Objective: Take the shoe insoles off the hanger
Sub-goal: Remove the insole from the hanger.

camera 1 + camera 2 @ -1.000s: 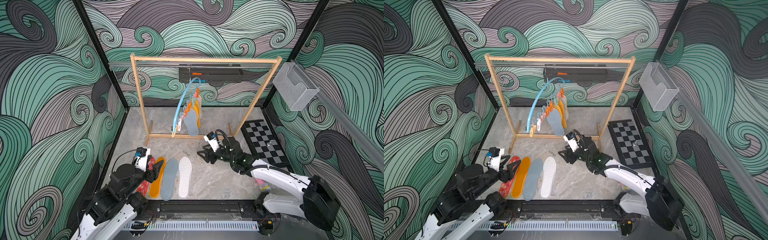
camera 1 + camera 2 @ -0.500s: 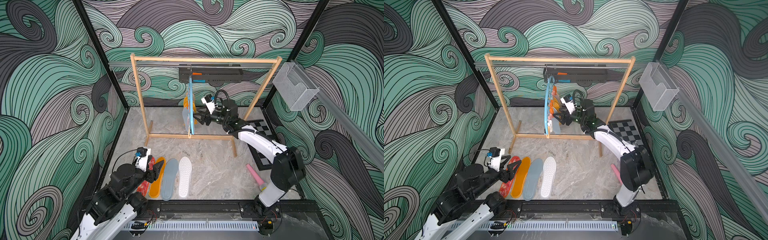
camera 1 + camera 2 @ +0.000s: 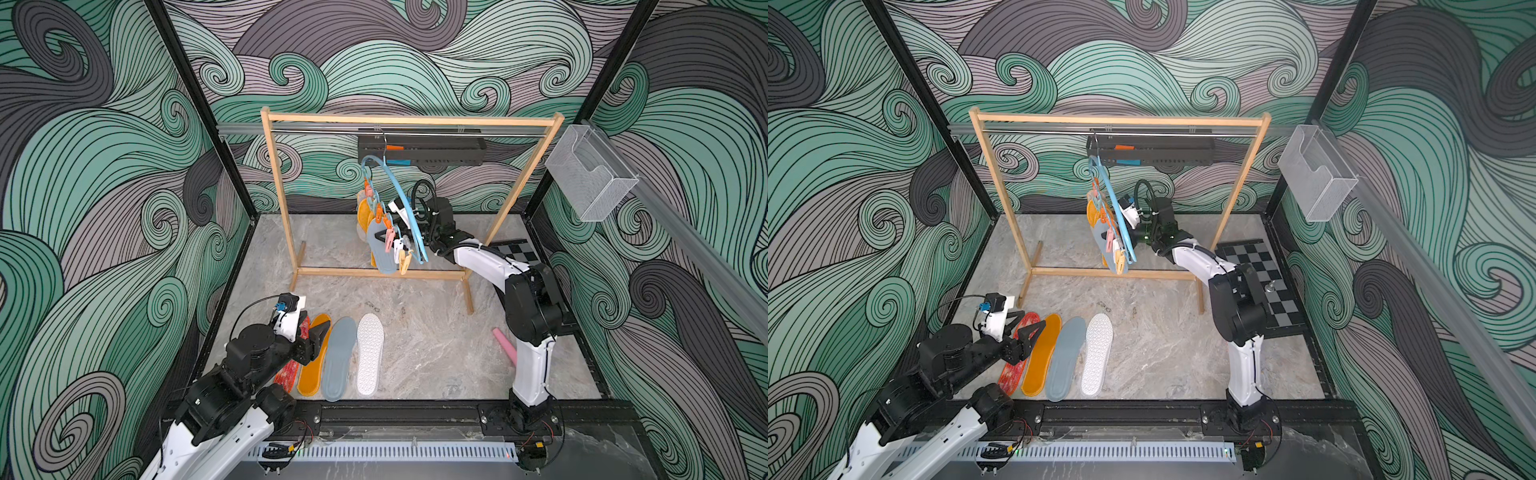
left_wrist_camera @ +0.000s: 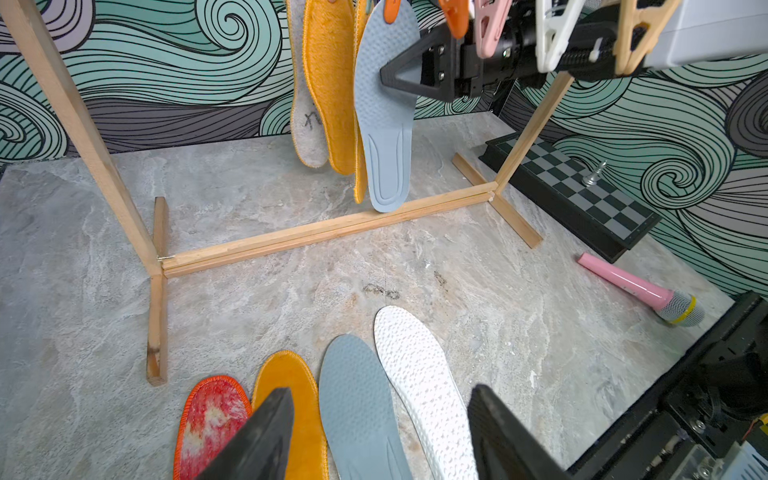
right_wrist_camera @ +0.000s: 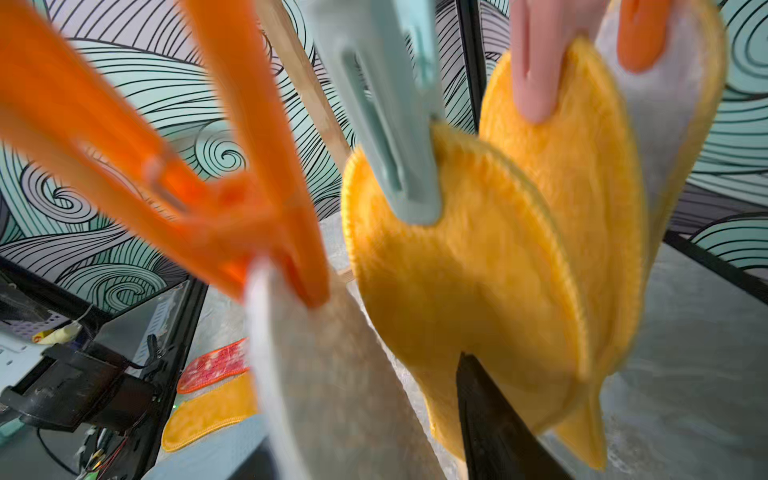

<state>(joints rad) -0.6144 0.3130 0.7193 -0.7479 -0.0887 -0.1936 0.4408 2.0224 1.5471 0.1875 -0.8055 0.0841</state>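
The light blue hanger [image 3: 405, 199] hangs by its hook from the rack's rod, turned edge-on in a top view [image 3: 1115, 208]. Its clips hold a grey-blue insole [image 3: 380, 253], orange insoles [image 3: 363, 214] and a pale felt insole [image 4: 309, 124]. My right gripper [image 5: 365, 407] is open, jaws either side of the grey-blue insole [image 5: 332, 374], with a gap at one finger [image 5: 494, 419]. Several insoles lie side by side near the front left: red-white [image 3: 291, 370], orange [image 3: 313, 361], grey-blue [image 3: 338, 357], white dotted [image 3: 369, 353]. My left gripper [image 4: 382, 390] hovers open over their near ends, holding nothing.
The wooden rack [image 3: 411, 120] spans the back, its base bar [image 3: 374, 272] on the floor under the hanging insoles. A chessboard [image 3: 515, 249] lies at the back right. A pink microphone lies by the right arm's base. A clear bin [image 3: 590, 174] hangs on the right wall.
My right arm has risen from the floor to the hanger, and its jaws have narrowed around the grey-blue insole. The hanger has swung round. The left arm has stayed put.
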